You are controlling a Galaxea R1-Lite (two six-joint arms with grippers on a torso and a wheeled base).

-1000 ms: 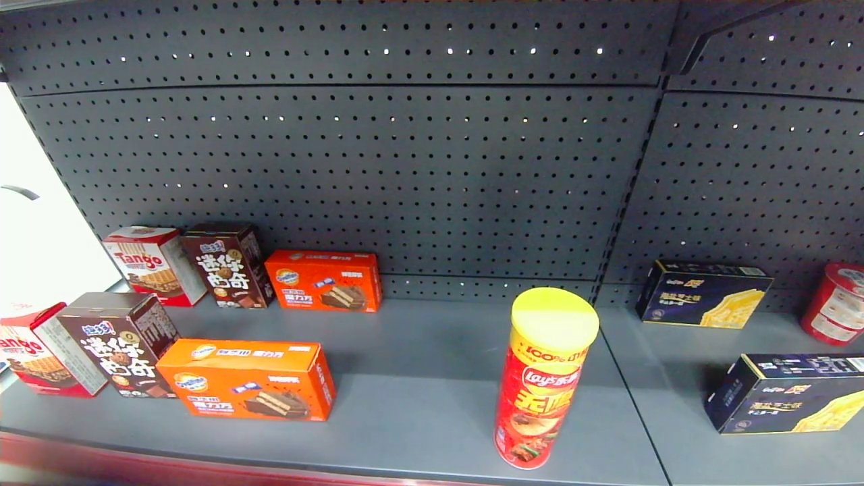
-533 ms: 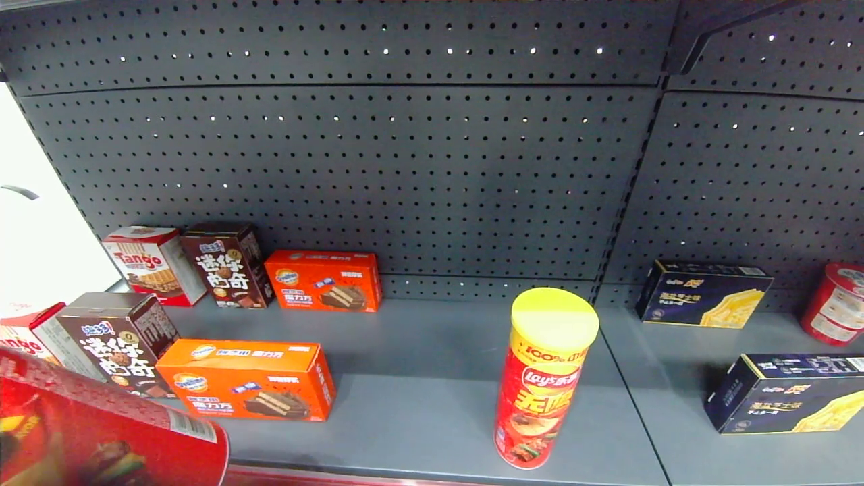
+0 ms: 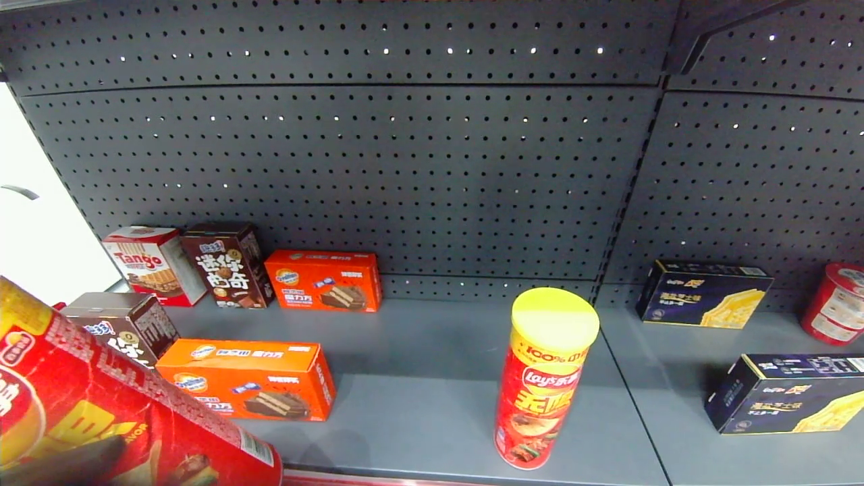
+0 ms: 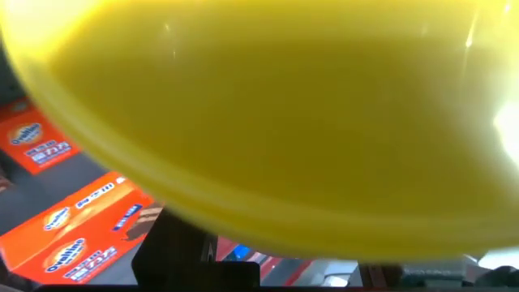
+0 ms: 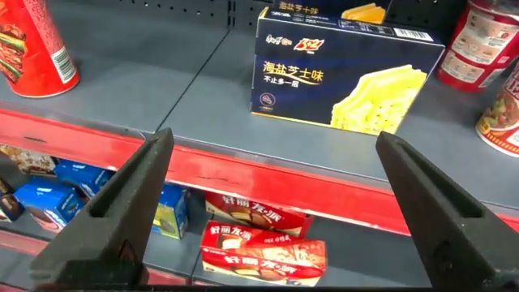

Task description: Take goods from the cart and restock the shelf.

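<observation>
While it fills the lower left corner of the head view, a red cylindrical chip can [image 3: 121, 418] with a yellow plastic lid [image 4: 268, 105] lies tilted across the front edge of the grey metal shelf [image 3: 418, 398], gripped by the left pincer [image 3: 64, 464]. A second red chip can [image 3: 543, 378] stands upright at lower centre. At mid-frame in the right wrist view, the right pincer [image 5: 276, 203] is spread wide, holding nothing, before a navy cardboard box [image 5: 345, 73].
</observation>
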